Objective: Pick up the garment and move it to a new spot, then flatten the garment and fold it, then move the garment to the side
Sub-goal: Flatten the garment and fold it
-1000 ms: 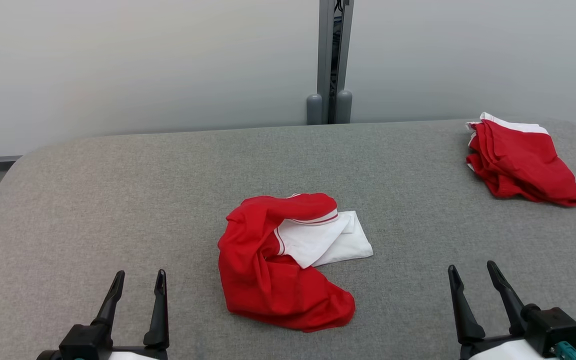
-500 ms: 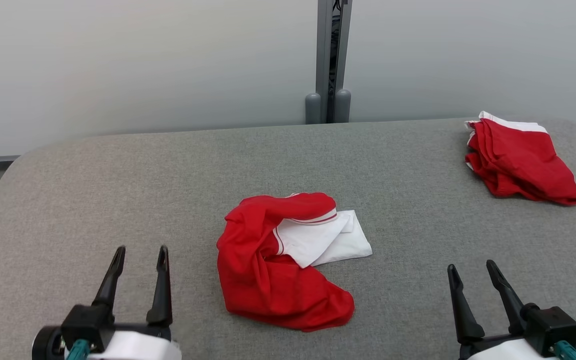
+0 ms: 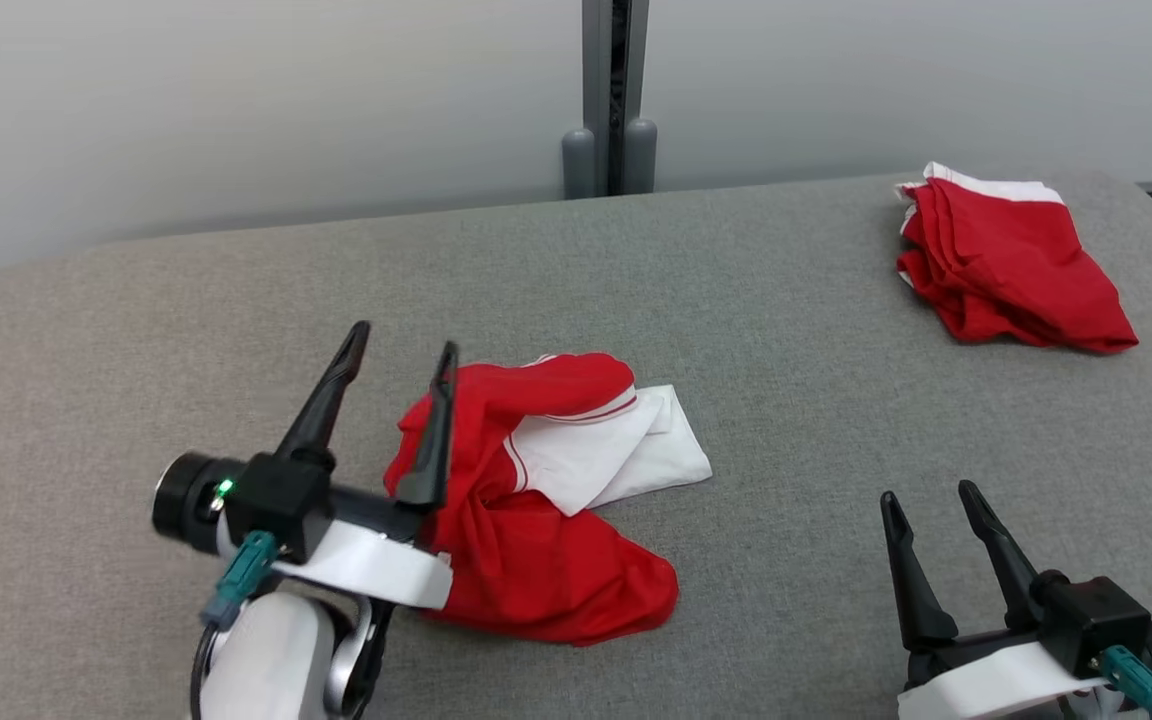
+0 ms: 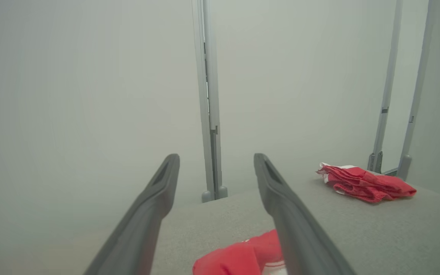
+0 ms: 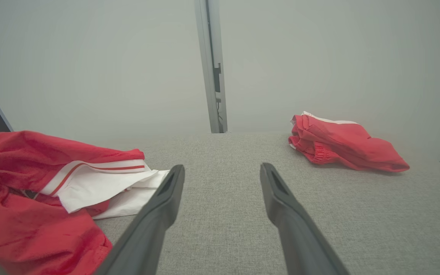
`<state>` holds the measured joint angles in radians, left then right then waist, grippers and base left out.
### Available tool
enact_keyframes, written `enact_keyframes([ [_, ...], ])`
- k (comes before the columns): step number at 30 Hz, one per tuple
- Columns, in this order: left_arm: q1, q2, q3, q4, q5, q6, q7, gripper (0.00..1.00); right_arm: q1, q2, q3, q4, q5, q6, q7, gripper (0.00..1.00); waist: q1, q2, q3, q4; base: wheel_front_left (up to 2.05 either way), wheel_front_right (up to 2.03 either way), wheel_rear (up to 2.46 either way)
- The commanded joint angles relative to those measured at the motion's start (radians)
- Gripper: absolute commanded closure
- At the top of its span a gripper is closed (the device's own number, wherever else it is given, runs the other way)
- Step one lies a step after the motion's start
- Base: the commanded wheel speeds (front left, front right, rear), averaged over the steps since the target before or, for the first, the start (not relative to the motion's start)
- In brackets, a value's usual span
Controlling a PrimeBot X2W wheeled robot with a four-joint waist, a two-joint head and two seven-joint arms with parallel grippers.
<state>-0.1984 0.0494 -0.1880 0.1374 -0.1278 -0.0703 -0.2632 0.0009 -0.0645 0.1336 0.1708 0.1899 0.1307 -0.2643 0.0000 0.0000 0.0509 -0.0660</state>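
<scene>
Grey woven tabletop [image 3: 756, 300], pale wall [image 3: 236, 100] behind it, grey post [image 3: 614, 90] at the far edge. Head view: the crumpled red-and-white garment [image 3: 536, 570] lies near the middle of the tabletop, with its white part to the right and the red bulk toward the near edge. A separate red pile [image 3: 1016, 270] with a white border sits at the far right, well apart from the garment. The left gripper [image 3: 405, 336] is at the garment's left edge, fingers spread wide with nothing between them. Its right finger overlaps the red cloth in this view; contact cannot be told. The right gripper [image 3: 926, 492] is at the lower right, fingers parted wide and empty, over bare tabletop and apart from both pieces of cloth. Left wrist view: both fingers point toward the wall and post with a wide gap. A red fold of the garment shows at the bottom edge, between the fingers and partly behind the right-hand one; the red pile lies far off to the right. Right wrist view: the fingers are wide apart over bare grey fabric. The garment is at the left, its white part just beside the left-hand finger's tip; the red pile is ahead to the right.
</scene>
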Motion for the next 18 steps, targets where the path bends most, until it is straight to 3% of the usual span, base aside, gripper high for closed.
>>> enact_keyframes([
  [1, -0.036, 0.003, -0.018, 0.01, 0.006, -0.01, -0.001, 0.0, -0.012, -0.007, -0.003, -0.002, 0.003, 0.0, -0.001, 0.0, 0.0, 0.0, 0.031, -0.02, 0.0, 0.0, 0.0],
  [8, -0.207, 0.003, -0.213, 0.146, -0.015, -0.041, 0.014, 0.0, -0.066, -0.009, 0.002, -0.007, 0.003, 0.0, -0.001, 0.0, 0.0, 0.0, 0.113, -0.056, 0.0, 0.0, 0.0],
  [18, -0.372, 0.004, -0.474, 0.399, -0.052, -0.059, 0.161, 0.0, -0.125, -0.009, 0.006, -0.012, -0.001, 0.0, -0.001, 0.0, 0.0, 0.0, 0.194, -0.085, 0.0, 0.0, 0.0],
])
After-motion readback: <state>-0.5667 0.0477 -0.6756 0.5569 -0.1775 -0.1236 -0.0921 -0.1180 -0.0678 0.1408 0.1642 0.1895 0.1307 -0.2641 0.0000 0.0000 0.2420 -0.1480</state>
